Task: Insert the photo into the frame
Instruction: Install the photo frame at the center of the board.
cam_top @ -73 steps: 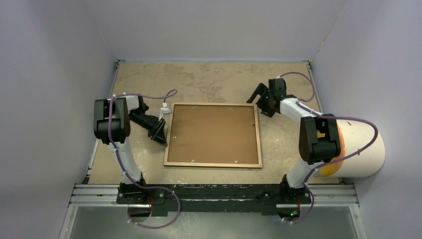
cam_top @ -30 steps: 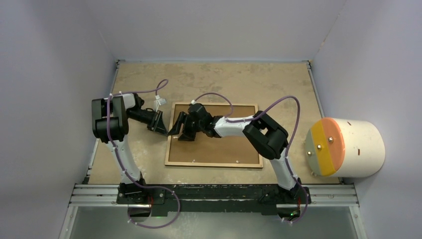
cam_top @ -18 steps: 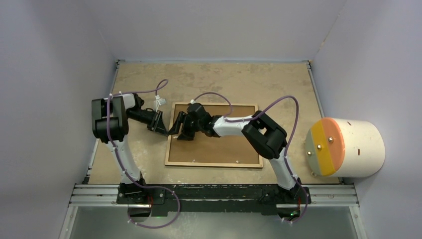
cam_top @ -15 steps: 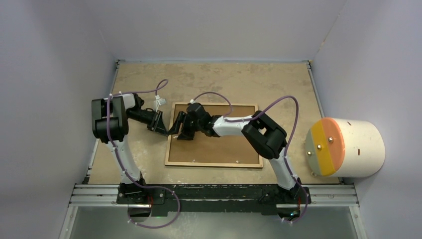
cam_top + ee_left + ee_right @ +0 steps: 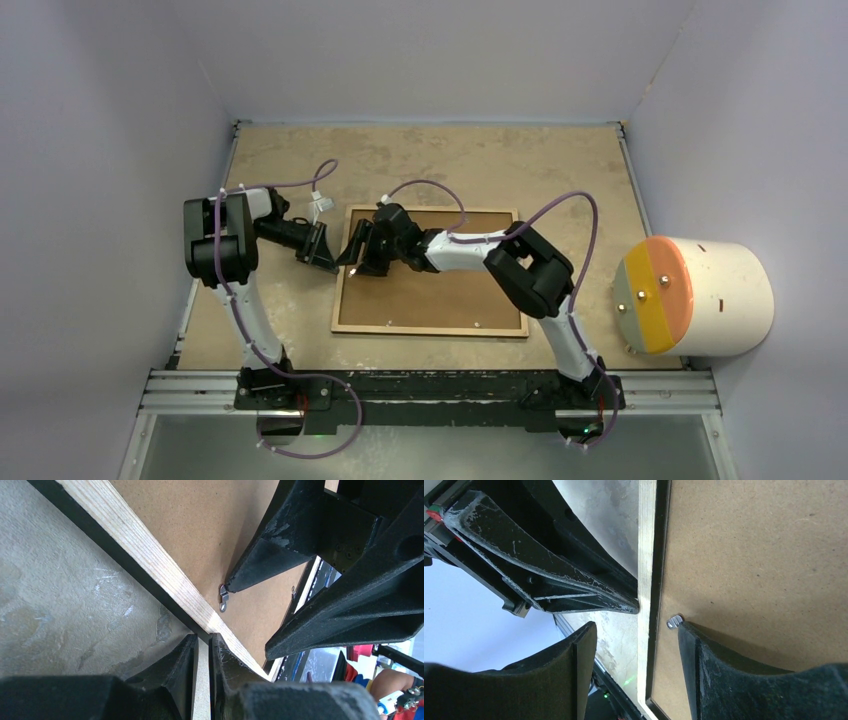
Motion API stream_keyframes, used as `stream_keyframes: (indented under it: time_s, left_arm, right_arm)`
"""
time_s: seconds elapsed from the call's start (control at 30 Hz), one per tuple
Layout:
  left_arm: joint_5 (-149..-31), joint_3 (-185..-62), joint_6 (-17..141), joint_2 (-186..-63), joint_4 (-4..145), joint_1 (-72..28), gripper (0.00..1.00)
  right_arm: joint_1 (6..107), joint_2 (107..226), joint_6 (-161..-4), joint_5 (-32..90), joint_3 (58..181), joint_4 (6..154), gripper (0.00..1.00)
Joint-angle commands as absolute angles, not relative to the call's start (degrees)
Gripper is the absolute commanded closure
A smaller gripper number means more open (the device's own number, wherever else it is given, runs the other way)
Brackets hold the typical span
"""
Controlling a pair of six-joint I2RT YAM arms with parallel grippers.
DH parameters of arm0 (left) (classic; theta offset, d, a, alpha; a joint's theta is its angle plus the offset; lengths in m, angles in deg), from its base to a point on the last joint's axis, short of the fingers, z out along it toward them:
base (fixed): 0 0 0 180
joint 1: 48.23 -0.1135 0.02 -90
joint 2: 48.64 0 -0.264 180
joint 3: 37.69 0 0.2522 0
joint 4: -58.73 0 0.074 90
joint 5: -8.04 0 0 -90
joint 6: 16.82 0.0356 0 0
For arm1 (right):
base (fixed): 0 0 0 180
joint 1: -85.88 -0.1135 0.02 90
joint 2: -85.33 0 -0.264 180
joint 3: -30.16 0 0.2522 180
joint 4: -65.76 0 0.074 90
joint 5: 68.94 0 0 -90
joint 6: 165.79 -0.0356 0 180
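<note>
Left end effector (image 5: 202, 645) rests against the frame (image 5: 430, 330) at nine o'clock. The right end effector (image 5: 636, 626), spread wide, has a fingertip at the retaining clip (image 5: 674, 621). Next, presumably: swivel the clip aside.

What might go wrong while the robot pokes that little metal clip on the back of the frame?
The right gripper is open, one fingertip at the clip; it might slip and scratch the backing board. Pushing may slide the frame, braced only by the shut left gripper at its rim. The two grippers sit close and might bump.
</note>
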State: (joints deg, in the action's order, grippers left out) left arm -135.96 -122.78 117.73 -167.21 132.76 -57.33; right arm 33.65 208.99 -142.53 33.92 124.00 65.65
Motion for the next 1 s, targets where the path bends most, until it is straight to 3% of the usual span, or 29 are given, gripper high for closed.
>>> stream_keyframes:
  time_s: [0.0,0.97]
  left_arm:
    - [-132.3,-120.9,121.4,-167.3,128.4,-56.8,0.84]
    - [-132.8,-121.0,122.5,-167.4,129.1,-56.8,0.86]
  right_arm:
    - [33.5,210.5,-141.5,33.4,126.0,65.2,0.37]
    - [33.4,213.3,-144.1,40.1,127.7,63.3,0.42]
